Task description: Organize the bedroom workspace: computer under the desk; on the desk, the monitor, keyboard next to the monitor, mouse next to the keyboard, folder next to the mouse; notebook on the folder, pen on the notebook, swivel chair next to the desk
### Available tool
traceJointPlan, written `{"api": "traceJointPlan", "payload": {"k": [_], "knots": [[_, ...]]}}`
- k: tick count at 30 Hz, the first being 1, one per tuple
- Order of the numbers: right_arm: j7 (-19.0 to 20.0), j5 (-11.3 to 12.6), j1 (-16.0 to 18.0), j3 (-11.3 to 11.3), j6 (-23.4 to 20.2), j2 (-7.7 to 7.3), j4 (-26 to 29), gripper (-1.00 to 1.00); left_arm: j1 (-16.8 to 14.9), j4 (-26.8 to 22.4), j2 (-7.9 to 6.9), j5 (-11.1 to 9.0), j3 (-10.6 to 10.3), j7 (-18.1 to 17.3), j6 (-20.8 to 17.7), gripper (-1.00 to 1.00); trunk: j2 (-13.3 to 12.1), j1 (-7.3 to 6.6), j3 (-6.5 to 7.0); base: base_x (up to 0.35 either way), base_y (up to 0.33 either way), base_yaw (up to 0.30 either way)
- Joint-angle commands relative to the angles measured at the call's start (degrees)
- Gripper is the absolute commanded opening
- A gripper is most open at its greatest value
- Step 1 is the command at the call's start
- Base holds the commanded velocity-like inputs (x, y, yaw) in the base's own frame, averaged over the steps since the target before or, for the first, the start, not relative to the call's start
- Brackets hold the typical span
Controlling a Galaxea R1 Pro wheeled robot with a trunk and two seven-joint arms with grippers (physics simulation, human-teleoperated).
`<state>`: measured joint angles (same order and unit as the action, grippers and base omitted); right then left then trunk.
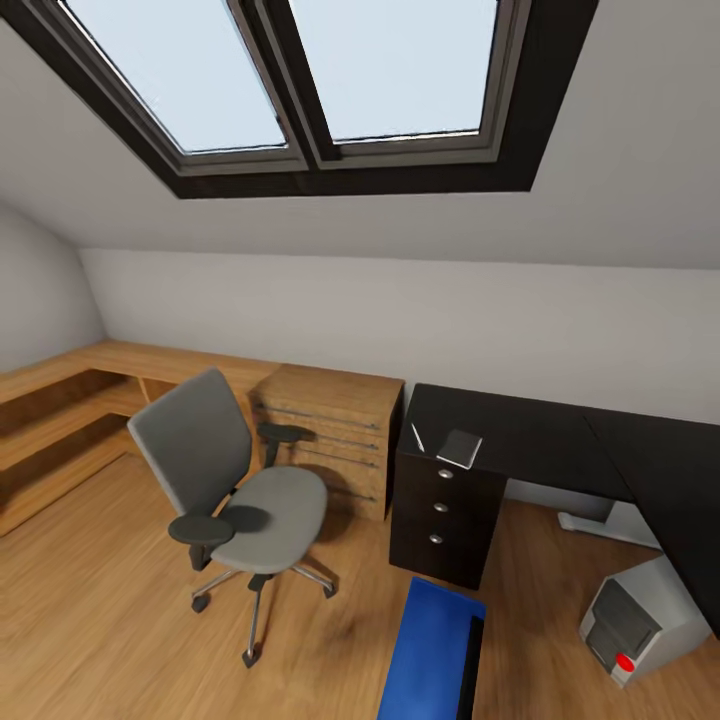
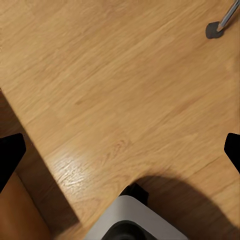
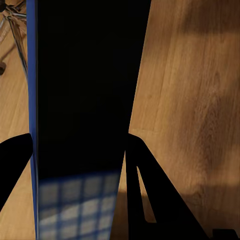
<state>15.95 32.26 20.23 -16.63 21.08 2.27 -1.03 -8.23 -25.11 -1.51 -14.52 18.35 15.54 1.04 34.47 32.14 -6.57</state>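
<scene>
Head view | right end effector [image 3: 75, 145] grasping folder [image 1: 430, 650] edgewise | left end effector [image 2: 120, 150] released | floor [image 1: 100, 620] open

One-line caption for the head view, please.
Blue folder held low in front of the robot; empty swivel chair at left, desk with notebook ahead, computer beneath.

Right gripper clamped on the folder's edge, over the wood floor

The right gripper [image 3: 75, 155] has its two black fingers [image 3: 12, 160] pressed to either side of the folder [image 3: 85, 90], seen edge-on as a dark slab with a bright blue border and a pale checked patch near the camera. Light wood plank floor [image 3: 190, 90] lies beyond it, with a chrome leg of the swivel chair [image 3: 12, 17] visible in one corner.
</scene>
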Motion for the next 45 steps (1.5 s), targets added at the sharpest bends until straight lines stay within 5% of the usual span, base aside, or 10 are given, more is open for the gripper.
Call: {"api": "traceJointPlan", "payload": {"k": [1, 11, 16, 25, 28, 29, 32, 45], "knots": [[0.31, 0.61, 0.07, -0.34, 0.19, 0.01, -0.12, -1.00, -0.03, -0.02, 0.00, -0.60, -0.07, 0.10, 0.11, 1.00, -0.33, -0.21, 0.09, 0.000, 0.000, 0.000], [-0.07, 0.81, 0.07, -0.27, 0.42, -0.04, 0.00, -1.00, -0.03, 1.72, -0.18, -0.56, -0.24, 0.15, 0.02, 1.00, -4.34, -2.40, 1.88, 0.000, 0.000, 0.000], [-1.17, 1.25, 0.07, 0.22, 0.94, -2.43, 0.87, -1.00, -0.03, 2.49, -0.15, -0.46, -0.28, 0.17, 0.09, 1.00, -6.35, -3.50, 2.78, 0.000, 0.000, 0.000], [-1.80, 1.14, 0.07, -0.11, 2.12, -3.08, 1.19, -1.00, -0.03, 2.52, 0.01, -0.43, -0.35, 0.16, 0.11, 1.00, -9.96, -5.48, 4.39, 0.000, 0.000, 0.000], [-1.91, 0.99, 0.07, -0.16, 4.58, -3.35, 1.14, -1.00, -0.03, 2.76, 0.02, -0.43, -1.92, 0.19, 0.24, 1.00, -11.16, -6.14, 4.93, 0.000, 0.000, 0.000], [-1.97, 0.89, 0.07, -0.16, 5.11, -3.49, 1.12, -1.00, -0.03, 2.79, 0.06, -0.47, -4.12, 0.19, 1.10, 1.00, -11.16, -6.14, 4.93, 0.000, 0.000, 0.000], [-1.97, 0.88, 0.07, -0.16, 5.28, -3.50, 1.11, -1.00, -0.03, 4.45, 0.18, -0.47, -4.60, 0.12, 4.74, 1.00, -11.16, -6.14, 4.93, 0.000, 0.000, -0.089], [-2.25, 0.79, 0.21, -0.25, 6.30, -3.13, 1.75, -1.00, -0.02, 5.43, 0.93, -0.29, -5.08, 0.08, 5.27, 1.00, -11.16, -6.14, 4.93, 0.000, 0.000, -0.173]]}}
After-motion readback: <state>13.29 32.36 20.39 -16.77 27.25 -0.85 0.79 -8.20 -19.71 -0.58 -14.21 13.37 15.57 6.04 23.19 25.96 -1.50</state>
